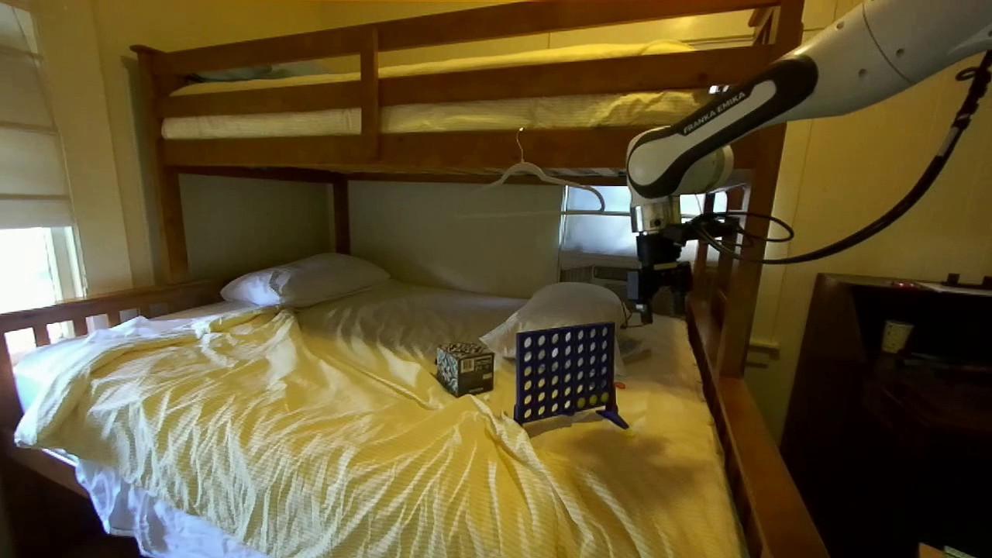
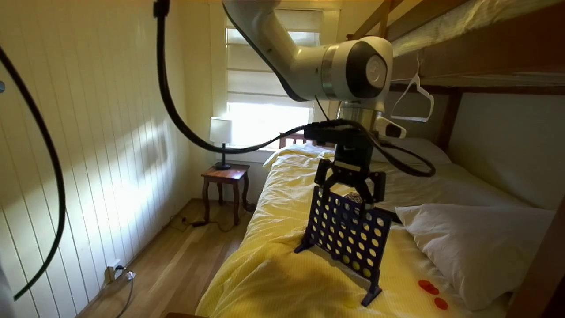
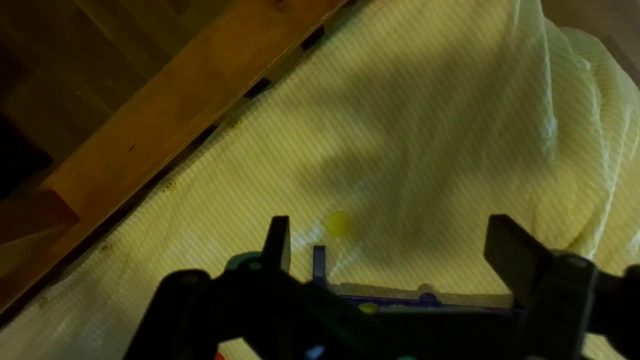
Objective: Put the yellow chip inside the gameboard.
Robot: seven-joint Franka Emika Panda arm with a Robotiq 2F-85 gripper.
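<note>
Presently: my claw point(image 3: 390, 227) spread wide, gripping nothing | yellow chip point(image 3: 339, 224) on bedspread point(image 1: 310, 434), just beside upright gameboard point(image 1: 573, 372)

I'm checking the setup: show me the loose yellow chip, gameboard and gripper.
Yellow chip point(image 3: 339, 224): wrist view, middle of its face.
Gameboard point(image 1: 561, 372): an exterior view, panel between holes.
Gripper point(image 3: 388, 222): wrist view, midway between its fingertips.

Both exterior views share the gameboard point(image 1: 573, 369), differently angled; the wrist view looks down.
</note>
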